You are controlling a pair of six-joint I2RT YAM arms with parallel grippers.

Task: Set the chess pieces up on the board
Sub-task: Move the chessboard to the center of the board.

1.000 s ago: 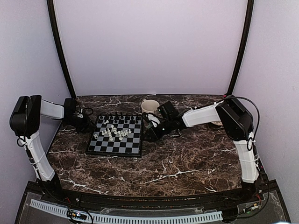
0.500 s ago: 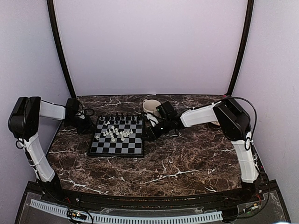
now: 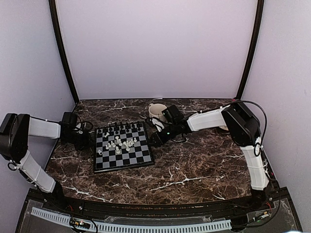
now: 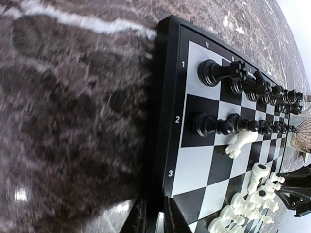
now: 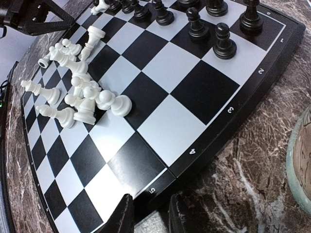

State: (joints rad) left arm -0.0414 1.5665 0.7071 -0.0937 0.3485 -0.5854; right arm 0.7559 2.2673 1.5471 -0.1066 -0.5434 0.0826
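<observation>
The board (image 3: pixel 131 158) lies skewed on the marble tabletop, left of centre. Black chess pieces (image 3: pixel 121 128) stand in two rows along its far edge (image 4: pixel 228 77) (image 5: pixel 223 41). White chess pieces (image 3: pixel 119 143) lie heaped near the middle (image 5: pixel 82 104) (image 4: pixel 252 201). My left gripper (image 3: pixel 90 141) is at the board's left edge, its fingers pinching the black border (image 4: pixel 154 221) near the row mark 3. My right gripper (image 3: pixel 154 138) is at the right edge. Its fingers straddle the border (image 5: pixel 151 216) by the mark 5, one over the squares and one outside the rim.
A cream mug (image 3: pixel 155 110) stands behind the right gripper, close to the board's far right corner, and its rim shows in the right wrist view (image 5: pixel 301 165). Cables trail by both wrists. A wall closes off the table's far side.
The board has turned, its left end swinging toward the table's near edge and its near right corner outward. My left arm has moved toward the table's near edge with the board's edge. Both sets of jaws have narrowed.
</observation>
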